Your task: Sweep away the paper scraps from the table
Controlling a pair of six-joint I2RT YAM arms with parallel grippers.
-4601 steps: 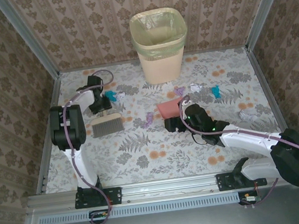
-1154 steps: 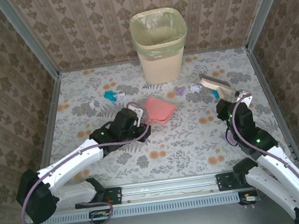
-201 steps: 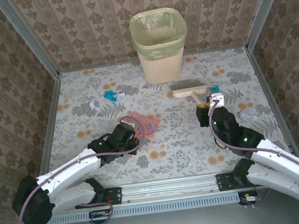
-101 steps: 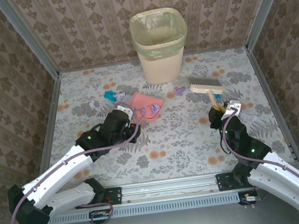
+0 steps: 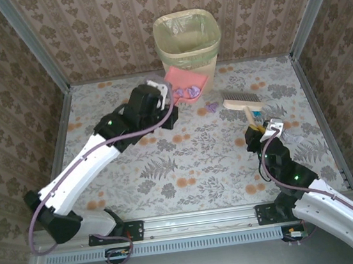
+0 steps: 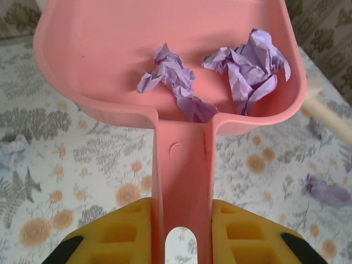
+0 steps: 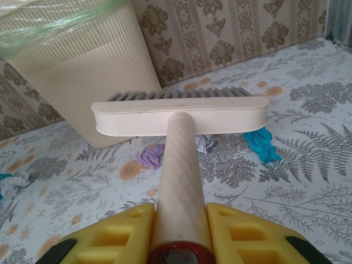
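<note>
**Clerk:** Item one, nearest the rail?

**Keeper:** Right gripper (image 7: 181, 234), yellow pads clamped on the handle of the brush (image 7: 179, 113). The head is held to the right of the bin. Whether it touches the table (image 5: 168, 171) I cannot tell.

**Clerk:** Item two, below the brush head?

**Keeper:** Loose paper scraps on the cloth, not collected. A teal scrap (image 7: 263, 144) and a white scrap (image 7: 204, 143) lie just below the head. A lilac scrap (image 7: 151, 155) lies near the bin's foot.

**Clerk:** Item three?

**Keeper:** Left gripper (image 6: 181, 231), closed tight on the handle of the pink dustpan (image 6: 110, 66). The pan is raised off the table, mouth toward the bin. Two lilac crumples (image 6: 176, 82) sit low against its back wall.

**Clerk:** Farthest?

**Keeper:** Bin (image 5: 188, 40), lined, standing at the back wall. The pan's front lip is right by the near rim. Whether it is over the rim is unclear.

**Clerk:** Handling note? I judge the step to be emptying.

**Keeper:**
- Carry the lip well past the rim before tipping.
- Tip forward steeply, since the crumples sit at the handle end and must slide the full length of the pan.
- They are light paper, so a slow tilt suits them better than a jerk that could flick them out.
- Do not nudge the bin, which looks light.
- Keep the brush parked clear of the pan's path.
</note>
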